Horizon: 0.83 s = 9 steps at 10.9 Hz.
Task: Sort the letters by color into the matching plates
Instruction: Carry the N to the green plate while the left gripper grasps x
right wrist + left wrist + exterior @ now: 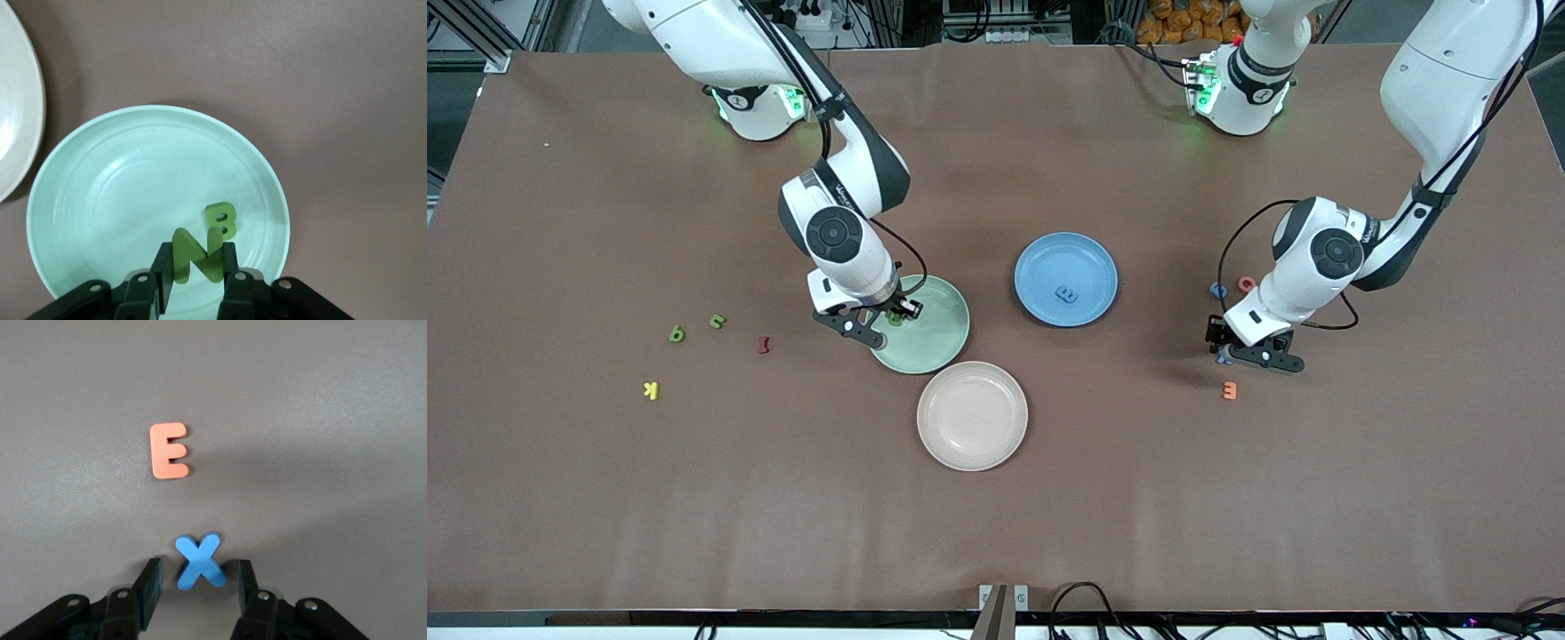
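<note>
Two grippers were at work: the right gripper (195,267), over the mint green plate (100,200), pinched a green N (193,257) between closed fingers, a green B (222,221) lying in the plate just past the fingertips. The left gripper (199,579) was down at the table with open fingers either side of a blue X (198,560), not yet clamping it, an orange E (168,450) farther ahead. If those fingers closed off-centre, the X would probably twist or squirt free.
</note>
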Available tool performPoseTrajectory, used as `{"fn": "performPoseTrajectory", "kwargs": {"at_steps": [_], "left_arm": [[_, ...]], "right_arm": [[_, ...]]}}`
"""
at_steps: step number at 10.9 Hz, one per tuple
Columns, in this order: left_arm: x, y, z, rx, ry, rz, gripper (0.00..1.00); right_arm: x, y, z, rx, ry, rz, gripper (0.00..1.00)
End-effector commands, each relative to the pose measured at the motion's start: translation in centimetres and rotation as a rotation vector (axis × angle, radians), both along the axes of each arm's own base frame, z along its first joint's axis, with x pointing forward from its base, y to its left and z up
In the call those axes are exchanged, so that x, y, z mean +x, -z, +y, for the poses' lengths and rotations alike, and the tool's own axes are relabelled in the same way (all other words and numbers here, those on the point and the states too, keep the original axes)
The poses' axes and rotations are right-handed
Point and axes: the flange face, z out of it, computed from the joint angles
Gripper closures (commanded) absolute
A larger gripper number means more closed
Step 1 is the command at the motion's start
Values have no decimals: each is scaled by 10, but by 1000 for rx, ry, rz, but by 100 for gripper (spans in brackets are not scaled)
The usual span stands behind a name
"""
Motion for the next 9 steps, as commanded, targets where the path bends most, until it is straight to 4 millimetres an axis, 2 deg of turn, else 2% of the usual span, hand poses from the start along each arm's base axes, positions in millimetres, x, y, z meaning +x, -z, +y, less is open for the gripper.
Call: {"fn": "performPoseTrajectory", "kwargs": {"at_steps": [1,2,3,7,9], "left_arm": [[6,1,3,2,12,-14,79],[6,1,3,1,13,-14,92],[6,2,3,0,10,-12,100],[10,-3,5,22,8,2,100],[17,-16,-3,57,11,35,100]], "right_arm": [[11,-5,9,33,57,9,15],[12,-5,7,36,54,15,0],[13,-5,4,32,48,19,0],[22,-12,-16,29,-26,27,0],[31,-18,-34,38,-72,19,0]]}}
